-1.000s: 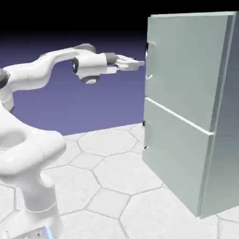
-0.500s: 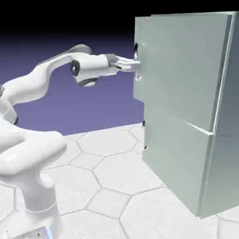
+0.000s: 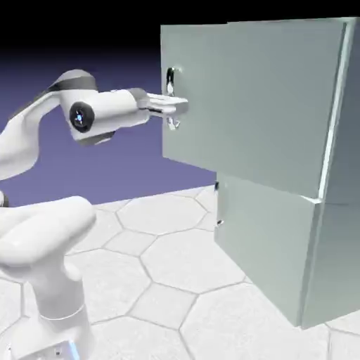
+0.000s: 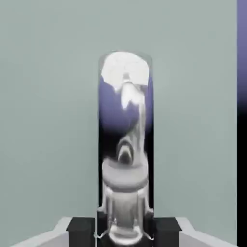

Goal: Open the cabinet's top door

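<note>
The cabinet (image 3: 337, 211) is a tall pale grey-green box at the exterior view's right. Its top door (image 3: 246, 98) stands swung out to the left, away from the cabinet's front. A small vertical silver handle (image 3: 171, 95) sits at the door's left edge. My gripper (image 3: 173, 105) reaches in horizontally from the left and is shut on that handle. In the hand view the shiny handle (image 4: 125, 144) fills the middle, upright, between my two dark fingertips (image 4: 82, 230), with the door panel (image 4: 48, 120) behind it.
The lower door (image 3: 267, 239) stays flush with the cabinet, with its own small handle (image 3: 219, 211) at its left edge. My white arm's base (image 3: 49, 281) rises at the lower left. A pale hexagon-tiled floor (image 3: 169, 260) lies between base and cabinet.
My gripper closed on the handle and drew back to the left. The top door swung outward with it, its handle edge moving well to the left.
</note>
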Controlling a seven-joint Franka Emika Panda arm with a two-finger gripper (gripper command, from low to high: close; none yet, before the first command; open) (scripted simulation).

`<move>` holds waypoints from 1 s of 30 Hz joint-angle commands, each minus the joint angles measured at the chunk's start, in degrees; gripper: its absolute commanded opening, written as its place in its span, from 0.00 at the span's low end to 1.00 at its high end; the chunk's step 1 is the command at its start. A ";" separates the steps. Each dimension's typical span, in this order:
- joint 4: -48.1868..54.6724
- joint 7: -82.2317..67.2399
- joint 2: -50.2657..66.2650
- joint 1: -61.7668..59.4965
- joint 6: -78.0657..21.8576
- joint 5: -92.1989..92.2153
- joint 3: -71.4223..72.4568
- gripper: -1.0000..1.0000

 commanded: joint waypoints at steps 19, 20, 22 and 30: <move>-5.60 -9.23 4.59 -12.70 -32.63 -18.34 -28.11 0.00; -5.29 -10.52 6.27 -12.84 -34.11 -20.38 -30.19 0.00; -4.37 -13.25 10.03 -12.94 -37.06 -24.64 -34.34 0.00; 2.29 -23.84 26.63 -10.62 -47.16 -40.41 -48.03 0.00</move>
